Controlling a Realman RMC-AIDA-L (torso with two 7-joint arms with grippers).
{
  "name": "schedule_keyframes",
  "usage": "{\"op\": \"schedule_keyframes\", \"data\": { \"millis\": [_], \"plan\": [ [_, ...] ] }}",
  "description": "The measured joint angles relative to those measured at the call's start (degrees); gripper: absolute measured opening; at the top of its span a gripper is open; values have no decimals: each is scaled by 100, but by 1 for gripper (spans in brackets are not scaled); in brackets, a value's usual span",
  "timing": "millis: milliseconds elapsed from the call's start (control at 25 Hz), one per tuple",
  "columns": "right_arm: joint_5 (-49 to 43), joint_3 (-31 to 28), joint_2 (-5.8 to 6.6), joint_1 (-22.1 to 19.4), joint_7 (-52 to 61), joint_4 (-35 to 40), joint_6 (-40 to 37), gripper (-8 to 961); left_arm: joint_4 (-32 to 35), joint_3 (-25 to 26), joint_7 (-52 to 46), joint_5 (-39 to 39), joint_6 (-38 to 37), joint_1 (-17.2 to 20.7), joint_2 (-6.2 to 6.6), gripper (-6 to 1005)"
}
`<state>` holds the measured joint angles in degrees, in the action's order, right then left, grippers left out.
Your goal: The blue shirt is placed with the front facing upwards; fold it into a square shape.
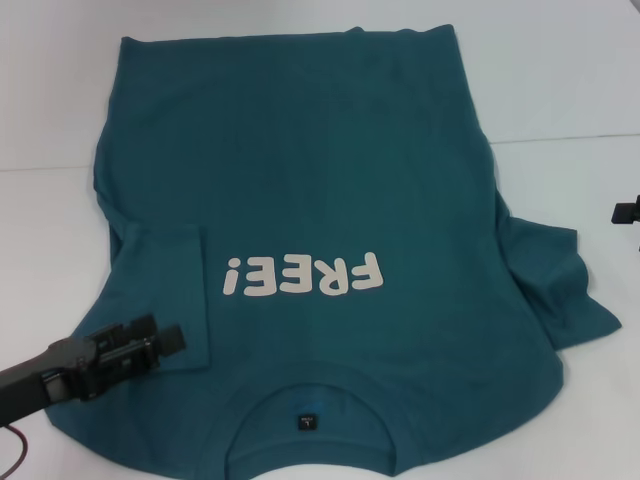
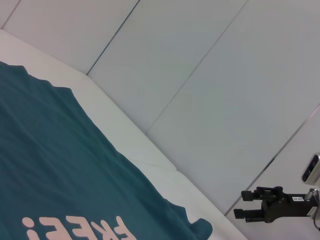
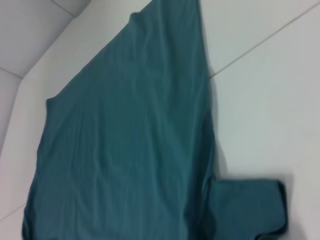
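A smooth white tabletop (image 1: 560, 80) fills the scene, crossed by a thin straight seam line (image 1: 570, 137) running toward its right edge. In the left wrist view, pale grey wall panels (image 2: 200, 65) stand beyond the table, divided by narrow dark joints (image 2: 114, 37). The lighting is even and soft.

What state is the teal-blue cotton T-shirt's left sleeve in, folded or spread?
Folded: the left sleeve lies over the teal-blue cotton T-shirt; the right sleeve is spread.

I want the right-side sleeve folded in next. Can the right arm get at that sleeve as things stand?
Probably yes. The sleeve lies spread flat on the table with nothing on or around it, and the right gripper sits just beyond the shirt on that side.
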<state>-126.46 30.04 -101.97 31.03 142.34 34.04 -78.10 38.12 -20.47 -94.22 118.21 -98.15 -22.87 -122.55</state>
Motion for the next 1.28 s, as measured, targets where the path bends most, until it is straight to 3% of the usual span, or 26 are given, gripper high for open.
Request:
{"op": "schedule_keyframes", "data": {
  "millis": [200, 480, 1280],
  "plan": [
    [-124, 46, -101, 85, -167, -26, 349, 717, -37, -1, 0, 0, 50, -6, -7, 817],
    [-228, 144, -402, 160, -465, -88, 819, 703, -41, 30, 0, 0, 68, -6, -6, 817],
    [-661, 534, -557, 562, -428, -534, 1517, 663, -59, 70, 0, -9, 208, -13, -30, 817]
  ]
}}
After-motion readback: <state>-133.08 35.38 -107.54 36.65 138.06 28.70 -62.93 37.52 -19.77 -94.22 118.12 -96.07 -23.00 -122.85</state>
